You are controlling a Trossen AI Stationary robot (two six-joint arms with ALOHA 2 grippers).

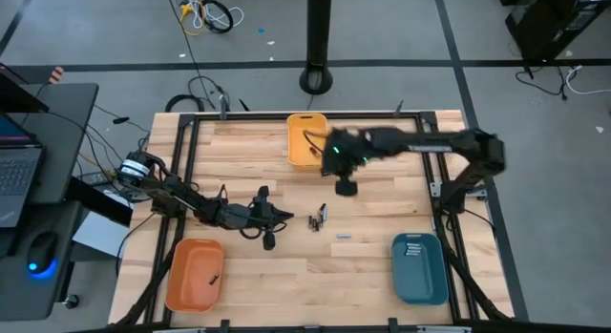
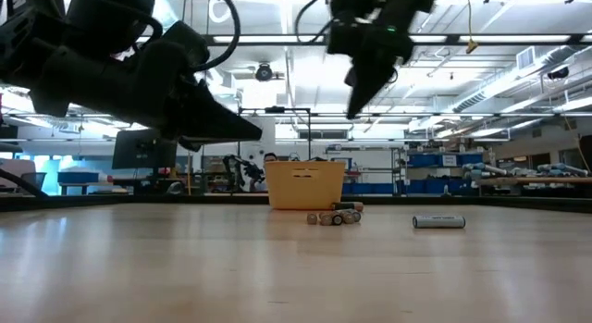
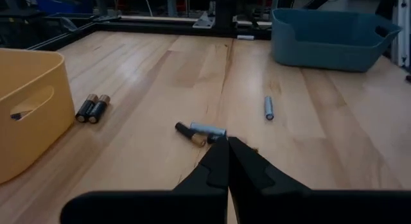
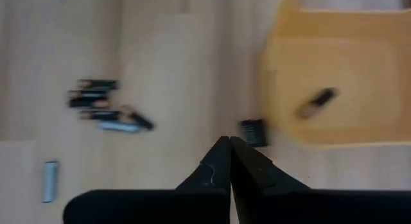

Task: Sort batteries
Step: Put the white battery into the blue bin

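You have the yellow plastic bin (image 1: 306,140) at the far middle of the wooden table (image 1: 248,152), the orange plastic bin (image 1: 195,274) at the near left and the teal plastic bin (image 1: 419,267) at the near right. Some small cylindrical batteries (image 1: 317,218) cluster mid-table, with one pale silvery battery (image 1: 343,237) apart, just right and nearer.

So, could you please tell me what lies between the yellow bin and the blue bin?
In the high view, the right tool hangs just past the yellow bin; a lone silvery battery lies nearer the blue bin. Otherwise bare wood, but for two dark batteries right beside the yellow bin.
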